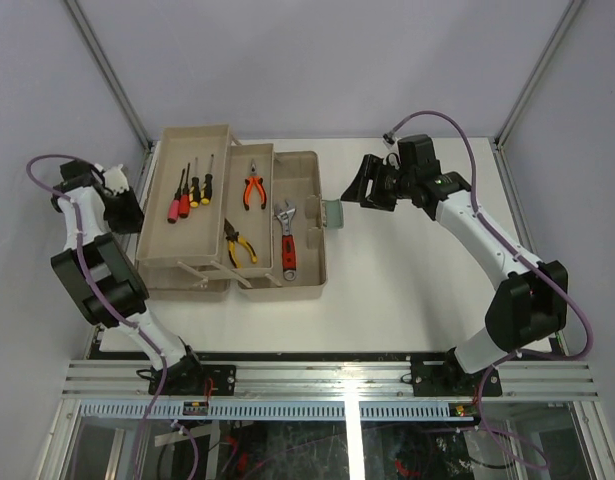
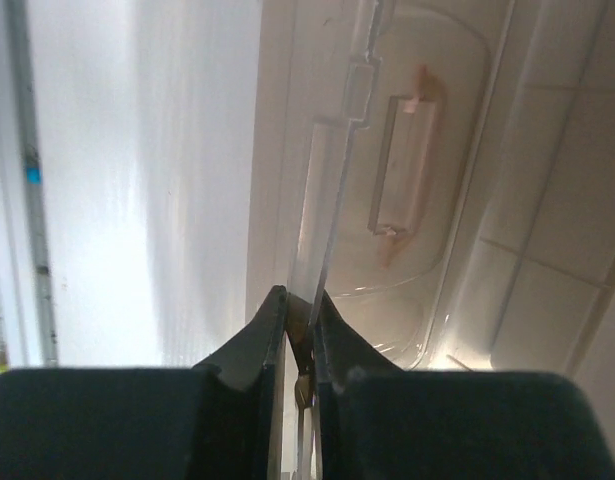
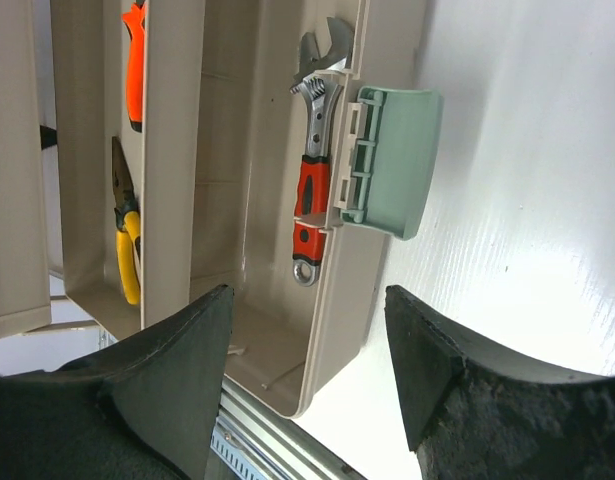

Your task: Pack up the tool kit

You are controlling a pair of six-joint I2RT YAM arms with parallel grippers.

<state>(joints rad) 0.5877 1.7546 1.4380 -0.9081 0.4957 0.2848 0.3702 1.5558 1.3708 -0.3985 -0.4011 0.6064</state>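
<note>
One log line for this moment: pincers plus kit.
left pincer: shut on lid edge | right pincer: open, near latch | toolbox: open, trays spread

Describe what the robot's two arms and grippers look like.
Both arms, the left arm and the right arm, have white links, chunky black joints and looping purple cables. The left gripper has smooth, tapered black fingers; the right gripper has broad black fingers with a rough, grainy surface.
</note>
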